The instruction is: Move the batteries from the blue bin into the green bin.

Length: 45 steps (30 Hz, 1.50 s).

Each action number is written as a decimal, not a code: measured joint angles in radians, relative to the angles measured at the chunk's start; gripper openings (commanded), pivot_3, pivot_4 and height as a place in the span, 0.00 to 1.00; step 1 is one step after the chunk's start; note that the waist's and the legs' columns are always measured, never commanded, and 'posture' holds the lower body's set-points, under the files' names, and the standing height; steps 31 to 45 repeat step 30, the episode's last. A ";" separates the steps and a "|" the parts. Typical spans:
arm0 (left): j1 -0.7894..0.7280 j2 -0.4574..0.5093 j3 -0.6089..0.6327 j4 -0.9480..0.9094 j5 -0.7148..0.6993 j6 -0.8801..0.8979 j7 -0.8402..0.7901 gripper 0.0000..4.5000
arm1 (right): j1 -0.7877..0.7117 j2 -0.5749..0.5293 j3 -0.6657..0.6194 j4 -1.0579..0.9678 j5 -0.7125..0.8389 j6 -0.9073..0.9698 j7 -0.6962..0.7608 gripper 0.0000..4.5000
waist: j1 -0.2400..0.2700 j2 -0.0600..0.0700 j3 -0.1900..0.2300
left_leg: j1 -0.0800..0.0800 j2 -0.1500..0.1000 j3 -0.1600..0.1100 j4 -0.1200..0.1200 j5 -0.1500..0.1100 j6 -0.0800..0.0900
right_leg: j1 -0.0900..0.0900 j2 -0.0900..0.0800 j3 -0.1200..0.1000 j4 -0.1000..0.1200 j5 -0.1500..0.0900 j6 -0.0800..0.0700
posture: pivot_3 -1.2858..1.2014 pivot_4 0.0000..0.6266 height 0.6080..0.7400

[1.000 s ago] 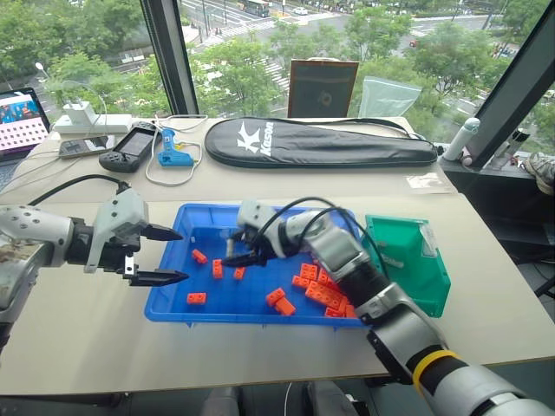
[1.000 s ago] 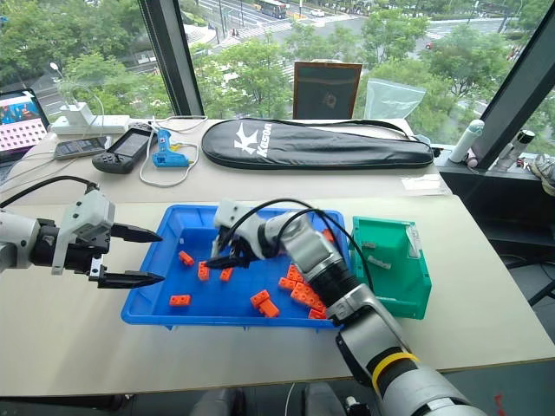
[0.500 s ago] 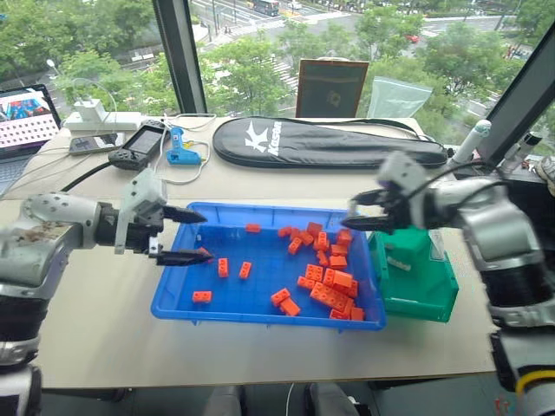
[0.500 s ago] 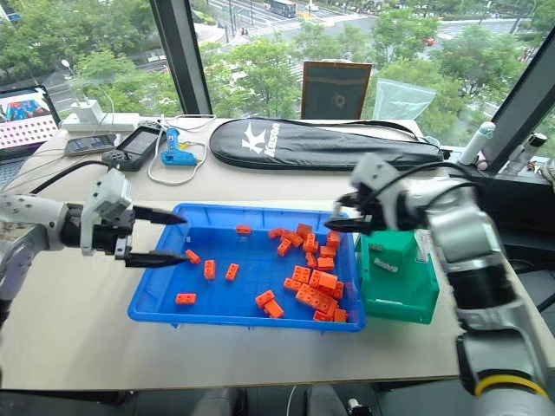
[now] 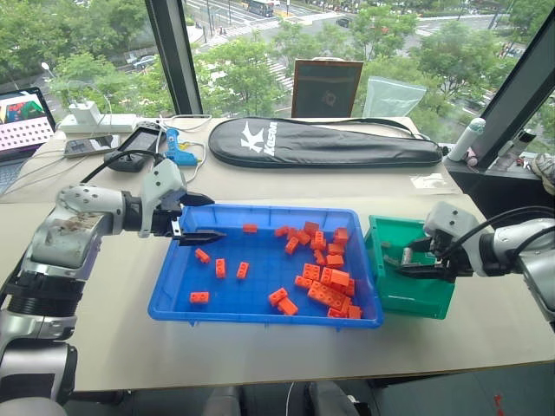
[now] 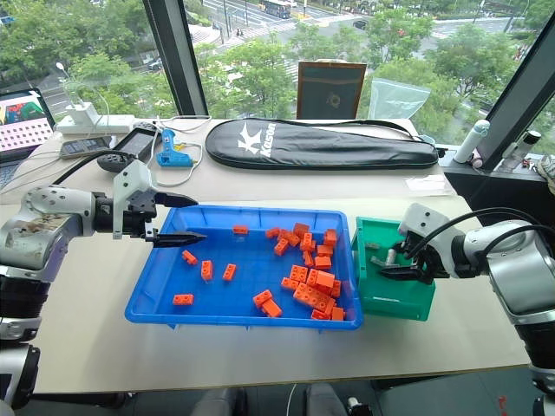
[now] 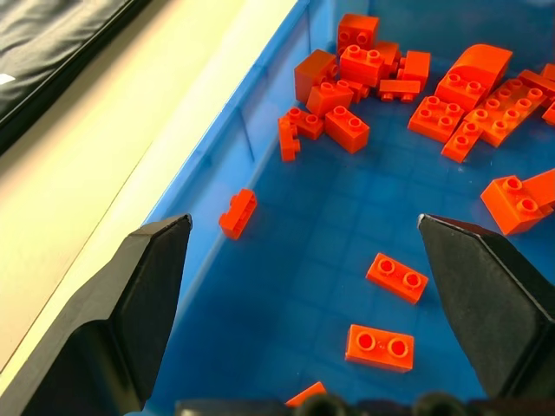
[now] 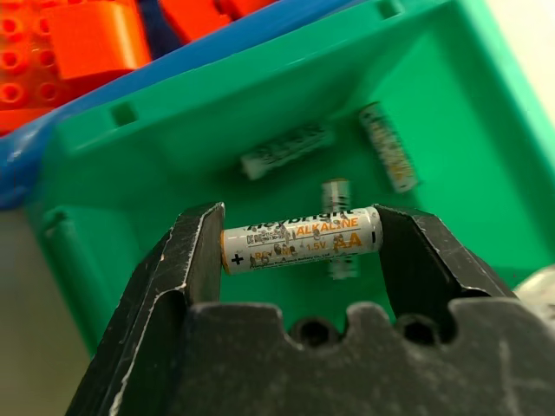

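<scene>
right gripper [image 8: 299,243] jaws pinching an AA battery [image 8: 301,239] end to end, right over the green bin [image 5: 429,299], three more batteries [image 8: 286,150] lying below it, left gripper [image 5: 205,218] jaws wide open and empty over the blue bin [image 5: 178,279], orange bricks [image 7: 381,342] between them

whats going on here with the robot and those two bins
The robot is sorting batteries out of the blue bin into the green bin. Its right gripper holds an AA battery end to end between its fingers, above the green bin, where three batteries already lie. The left gripper hovers open over the blue bin's far left corner, above orange bricks.
</scene>
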 measured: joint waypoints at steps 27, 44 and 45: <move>0.239 -0.084 0.362 -0.053 -0.061 -0.024 0.291 1.00 | 0.041 0.282 -0.472 0.040 0.386 0.054 -0.274 0.98 | 0.009 0.000 0.000 | 0.000 0.000 -0.001 0.001 0.000 0.000 | 0.003 -0.001 -0.001 -0.001 0.001 0.001 | 0.52 0.24 1.00; 0.244 -0.088 0.375 -0.053 -0.062 -0.025 0.315 1.00 | 0.052 0.281 -0.456 0.027 0.384 0.064 -0.316 0.98 | 0.007 0.000 0.000 | 0.001 0.000 -0.001 0.001 0.000 0.001 | 0.003 -0.001 -0.001 -0.001 0.002 0.001 | 0.52 0.24 1.00; 0.244 -0.088 0.375 -0.053 -0.062 -0.025 0.315 1.00 | 0.052 0.281 -0.456 0.027 0.384 0.064 -0.316 0.98 | 0.007 0.000 0.000 | 0.001 0.000 -0.001 0.001 0.000 0.001 | 0.003 -0.001 -0.001 -0.001 0.002 0.001 | 0.52 0.24 1.00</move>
